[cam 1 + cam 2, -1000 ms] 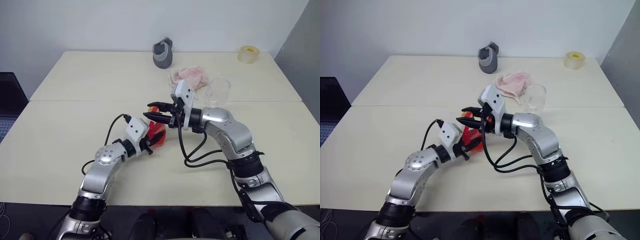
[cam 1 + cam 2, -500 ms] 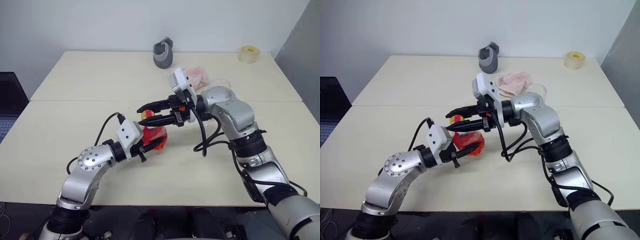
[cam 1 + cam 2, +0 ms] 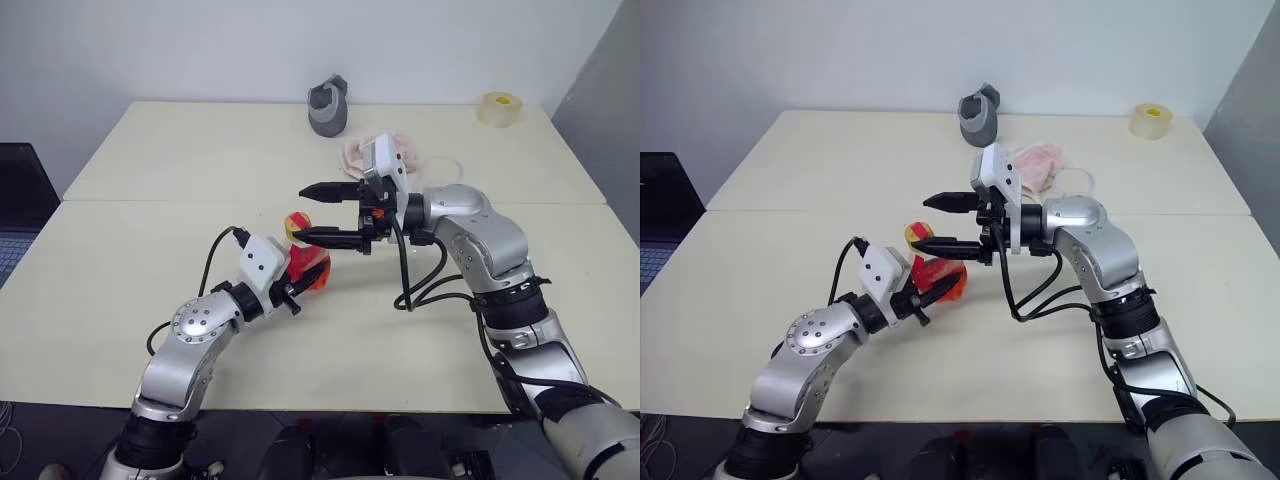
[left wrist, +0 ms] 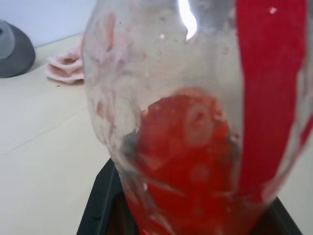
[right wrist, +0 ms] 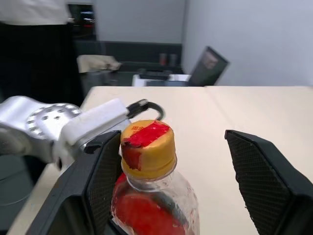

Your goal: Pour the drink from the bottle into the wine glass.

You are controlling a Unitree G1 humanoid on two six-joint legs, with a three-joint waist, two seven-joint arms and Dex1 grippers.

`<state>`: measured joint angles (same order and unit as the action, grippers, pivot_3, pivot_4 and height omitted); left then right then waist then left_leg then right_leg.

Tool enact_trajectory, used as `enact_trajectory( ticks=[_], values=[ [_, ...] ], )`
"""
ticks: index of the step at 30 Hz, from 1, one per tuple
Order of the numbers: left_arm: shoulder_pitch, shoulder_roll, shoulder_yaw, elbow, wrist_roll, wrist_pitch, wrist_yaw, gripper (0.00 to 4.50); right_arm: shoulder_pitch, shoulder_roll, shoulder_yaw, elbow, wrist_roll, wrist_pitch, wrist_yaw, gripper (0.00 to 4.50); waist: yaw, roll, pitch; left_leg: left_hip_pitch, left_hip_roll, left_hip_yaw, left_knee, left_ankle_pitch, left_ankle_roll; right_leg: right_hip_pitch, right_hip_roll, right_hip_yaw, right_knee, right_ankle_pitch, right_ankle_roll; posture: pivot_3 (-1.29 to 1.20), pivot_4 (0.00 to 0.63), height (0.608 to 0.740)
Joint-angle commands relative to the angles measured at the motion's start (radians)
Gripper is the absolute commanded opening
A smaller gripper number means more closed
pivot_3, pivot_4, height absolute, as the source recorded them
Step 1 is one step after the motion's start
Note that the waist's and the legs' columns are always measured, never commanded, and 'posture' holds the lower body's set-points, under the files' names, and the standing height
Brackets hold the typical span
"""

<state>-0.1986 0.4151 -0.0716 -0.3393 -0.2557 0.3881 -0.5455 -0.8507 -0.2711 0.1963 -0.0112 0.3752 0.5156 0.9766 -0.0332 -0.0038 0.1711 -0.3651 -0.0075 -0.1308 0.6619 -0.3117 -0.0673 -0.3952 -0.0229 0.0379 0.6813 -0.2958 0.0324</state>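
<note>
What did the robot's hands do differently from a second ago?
The right hand opened wide. Its fingers were close together around the bottle's yellow cap before; now they stand far apart on either side of it. The left hand kept its hold on the bottle, with the cap on. The wine glass, the pink cloth and the tape roll stayed put.

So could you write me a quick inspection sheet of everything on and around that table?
Surface: two pale tables pushed together.
Job's things: bottle of red drink, yellow cap still on; wine glass behind the right arm.
Clutter: pink cloth, grey object, tape roll at the far side.
Grippers: left tool shut on the bottle; right tool open, fingers either side of the cap.
Cables: black cables looping off both arms.
Surroundings: white wall; a person in the right wrist view.
</note>
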Motion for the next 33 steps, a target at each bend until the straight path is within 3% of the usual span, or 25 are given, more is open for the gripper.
enact_trajectory(
  ticks=[1,9,18,24,33],
  values=[
    [-0.029,-0.019,0.018,-0.006,0.009,-0.016,0.031,1.55,0.017,0.014,-0.046,-0.061,-0.023,0.006,-0.124,3.59,-0.001,0.0,0.0,0.0,0.0,0.0,0.0,0.0,0.0,0.0,0.0,0.0,0.0,0.0,0.0,0.0,0.15,0.74],
    [-0.099,-0.069,0.001,0.088,0.035,-0.043,0.065,1.55,0.04,0.065,-0.017,-0.104,-0.026,0.026,-0.235,3.59,0.001,0.0,0.0,0.0,0.0,0.001,0.0,0.0,0.0,0.0,0.0,0.0,0.0,0.0,0.0,0.0,0.15,0.74],
    [-0.141,-0.101,-0.011,0.141,0.054,-0.07,0.058,1.55,0.01,0.126,-0.002,-0.02,-0.076,-0.026,-0.295,3.59,0.0,0.0,0.0,0.0,0.0,0.001,0.0,0.0,0.0,0.0,0.0,0.0,0.0,0.0,0.0,0.0,0.15,0.74],
    [-0.128,-0.097,0.002,0.122,0.044,-0.053,0.055,1.55,-0.003,0.081,-0.043,0.048,-0.112,-0.066,-0.311,3.59,0.0,0.0,0.0,0.0,0.0,0.001,0.0,0.0,0.0,0.0,0.0,0.0,0.0,0.0,0.0,0.0,0.15,0.74],
    [-0.039,-0.066,0.019,0.027,0.027,-0.016,0.042,1.55,0.114,-0.103,-0.085,-0.098,-0.022,0.01,-0.207,3.59,0.001,0.0,0.0,-0.001,0.0,0.001,0.0,0.0,0.0,0.0,-0.001,0.001,-0.001,0.0,0.0,0.0,0.15,0.74]
  ],
)
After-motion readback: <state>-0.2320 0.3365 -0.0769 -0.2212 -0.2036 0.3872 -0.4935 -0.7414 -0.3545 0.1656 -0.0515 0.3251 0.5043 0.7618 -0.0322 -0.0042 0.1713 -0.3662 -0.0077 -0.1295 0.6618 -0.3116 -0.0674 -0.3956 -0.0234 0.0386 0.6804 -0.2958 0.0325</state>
